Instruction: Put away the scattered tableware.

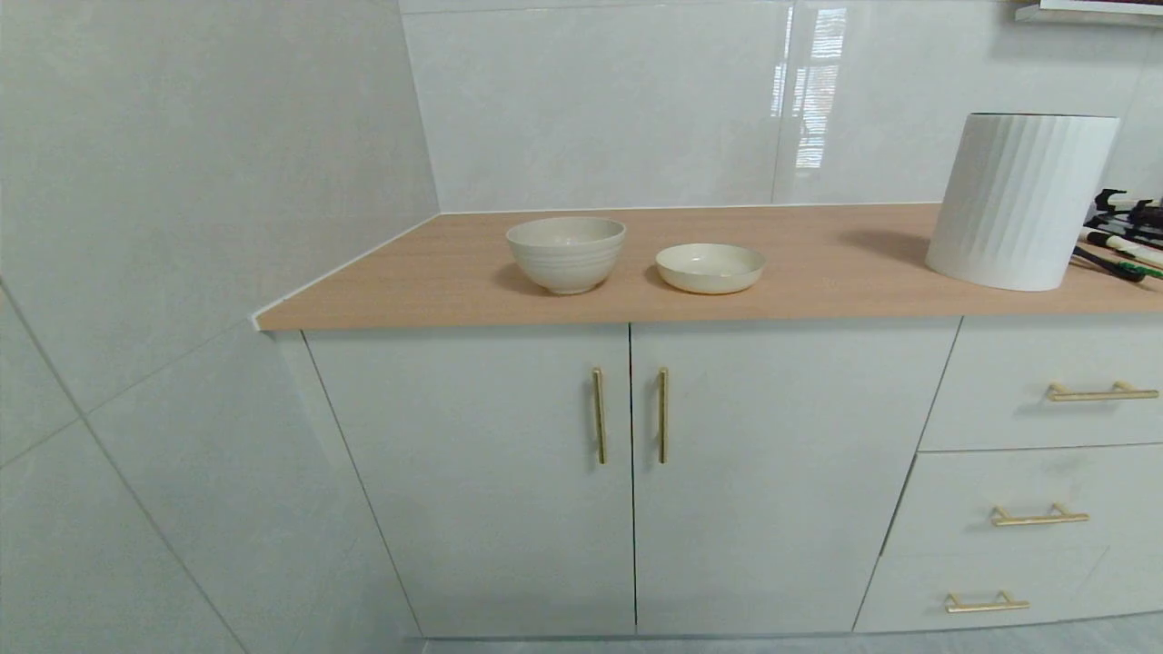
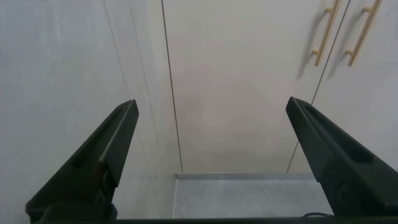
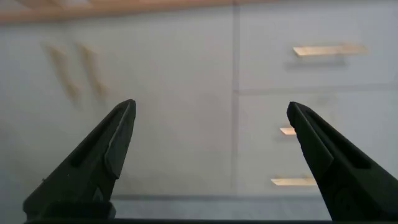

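- The left hand (image 2: 211, 107) is wide open and holds nothing. It is down low in front of the cupboard door (image 2: 236, 93).
- A deep bowl (image 1: 565, 252) stands on the wooden desk (image 1: 382, 291).
- A flat little bowl (image 1: 710, 267) sits just beside it, not touching.
- A tall white tub (image 1: 1022, 200) stands well apart, with pens (image 1: 1122, 245) next to it.
- The right hand (image 3: 211, 107) is wide open and empty, facing the drawers (image 3: 311, 81).
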Motion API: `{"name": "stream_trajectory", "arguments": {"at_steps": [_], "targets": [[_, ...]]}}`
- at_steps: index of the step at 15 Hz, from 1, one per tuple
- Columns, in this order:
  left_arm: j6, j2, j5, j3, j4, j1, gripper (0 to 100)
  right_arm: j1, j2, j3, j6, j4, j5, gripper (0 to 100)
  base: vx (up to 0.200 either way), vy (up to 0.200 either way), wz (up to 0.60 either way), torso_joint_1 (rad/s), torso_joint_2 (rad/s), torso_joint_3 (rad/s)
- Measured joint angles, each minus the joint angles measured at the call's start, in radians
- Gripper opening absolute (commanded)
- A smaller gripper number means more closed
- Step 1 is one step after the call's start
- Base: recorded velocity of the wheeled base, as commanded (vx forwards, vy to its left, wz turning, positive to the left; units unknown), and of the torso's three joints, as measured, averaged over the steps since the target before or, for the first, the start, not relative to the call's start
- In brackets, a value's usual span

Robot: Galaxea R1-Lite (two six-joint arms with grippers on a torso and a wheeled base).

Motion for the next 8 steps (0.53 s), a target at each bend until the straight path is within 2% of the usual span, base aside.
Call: {"name": "stream_trajectory", "arguments": {"at_steps": [3,5,8], "targets": [[0.0,0.0,0.0,0.0,0.0,0.0,100,0.022,0.215,-0.12,0.032,0.005,0.145,100,0.0,0.0,0.0,0.0,0.0,0.0],[0.0,0.0,0.0,0.0,0.0,0.0,100,0.037,0.463,-0.188,0.031,-0.036,0.229,100,0.0,0.0,0.0,0.0,0.0,0.0],[0.0,0.0,0.0,0.0,0.0,0.0,100,0.098,0.856,-0.31,0.02,-0.148,0.299,100,0.0,0.0,0.0,0.0,0.0,0.0]]}}
